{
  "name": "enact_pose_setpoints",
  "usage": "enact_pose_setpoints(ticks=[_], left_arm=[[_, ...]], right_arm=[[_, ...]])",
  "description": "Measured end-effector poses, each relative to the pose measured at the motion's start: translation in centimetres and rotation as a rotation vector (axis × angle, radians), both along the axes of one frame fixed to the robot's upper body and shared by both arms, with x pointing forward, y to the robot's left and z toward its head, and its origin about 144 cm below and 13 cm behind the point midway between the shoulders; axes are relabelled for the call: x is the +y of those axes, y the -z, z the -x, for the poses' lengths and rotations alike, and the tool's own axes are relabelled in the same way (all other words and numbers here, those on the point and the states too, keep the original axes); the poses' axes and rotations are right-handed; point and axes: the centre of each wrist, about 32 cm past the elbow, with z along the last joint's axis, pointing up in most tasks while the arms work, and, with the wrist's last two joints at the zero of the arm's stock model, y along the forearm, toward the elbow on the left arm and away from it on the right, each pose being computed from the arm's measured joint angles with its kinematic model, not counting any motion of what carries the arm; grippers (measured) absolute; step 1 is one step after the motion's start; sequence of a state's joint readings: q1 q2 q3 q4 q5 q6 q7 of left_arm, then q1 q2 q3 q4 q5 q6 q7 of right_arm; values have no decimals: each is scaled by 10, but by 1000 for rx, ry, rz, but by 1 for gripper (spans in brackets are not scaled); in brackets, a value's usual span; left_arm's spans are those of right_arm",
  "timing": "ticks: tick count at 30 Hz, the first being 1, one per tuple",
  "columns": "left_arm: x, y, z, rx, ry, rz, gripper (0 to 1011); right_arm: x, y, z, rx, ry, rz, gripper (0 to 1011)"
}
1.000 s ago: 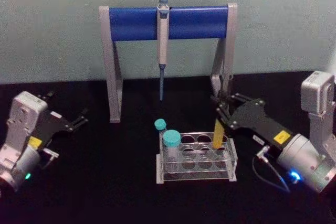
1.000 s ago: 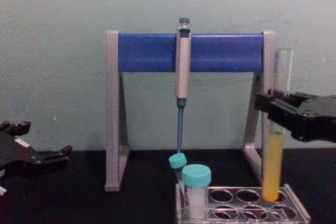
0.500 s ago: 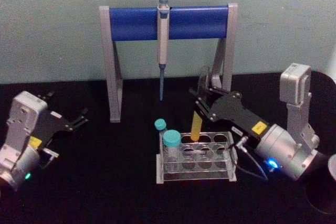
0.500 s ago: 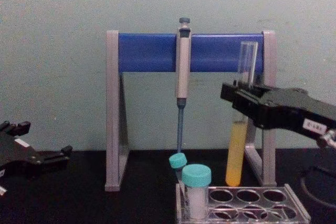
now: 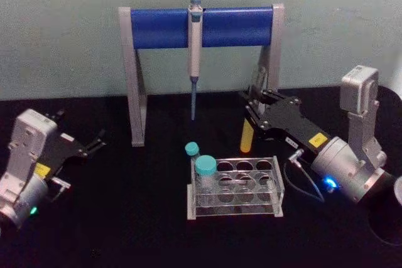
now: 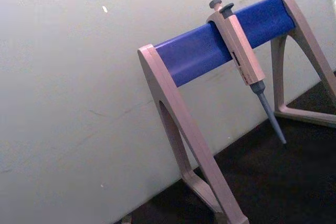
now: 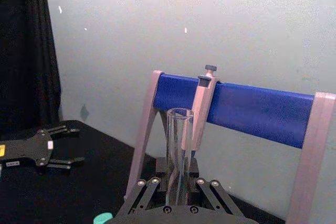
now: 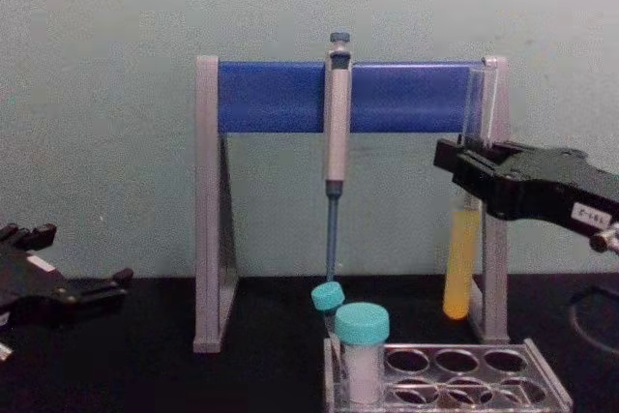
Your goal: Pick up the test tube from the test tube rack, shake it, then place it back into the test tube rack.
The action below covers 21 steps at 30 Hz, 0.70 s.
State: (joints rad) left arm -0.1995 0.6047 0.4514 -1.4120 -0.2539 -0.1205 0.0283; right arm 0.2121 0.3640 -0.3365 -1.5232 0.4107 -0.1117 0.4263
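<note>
My right gripper (image 5: 251, 112) is shut on the test tube (image 5: 247, 137), a clear glass tube with yellow liquid in its lower part. It holds the tube nearly upright in the air, above and behind the right end of the test tube rack (image 5: 235, 210). In the chest view the test tube (image 8: 461, 263) hangs with its bottom clear above the test tube rack (image 8: 546, 376), in front of the stand's right leg, gripped by the right gripper (image 8: 467, 166). The right wrist view shows the test tube (image 7: 178, 145) standing up between the fingers. My left gripper (image 5: 95, 142) is parked open at the left.
Two teal-capped white vials (image 5: 205, 167) stand at the rack's left end. Behind the rack is the grey-and-blue pipette stand (image 5: 163, 27) with a pipette (image 5: 195, 48) hanging from its bar. The stand's right leg (image 8: 495, 239) is close behind the held tube.
The tube has come up out of the rack's rear right hole. It swung left and tilted, and now it is back to the right, more upright and higher behind the rack. The left arm stayed still.
</note>
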Motion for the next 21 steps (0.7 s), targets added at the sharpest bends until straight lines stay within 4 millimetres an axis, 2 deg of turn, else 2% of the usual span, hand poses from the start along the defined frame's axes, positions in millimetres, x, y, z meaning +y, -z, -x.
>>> enact_pose_setpoints(ticks=[21], left_arm=[[0,0,0,0,0,0,1009]], right_arm=[[-2,-3,3,-4,12,4,225]])
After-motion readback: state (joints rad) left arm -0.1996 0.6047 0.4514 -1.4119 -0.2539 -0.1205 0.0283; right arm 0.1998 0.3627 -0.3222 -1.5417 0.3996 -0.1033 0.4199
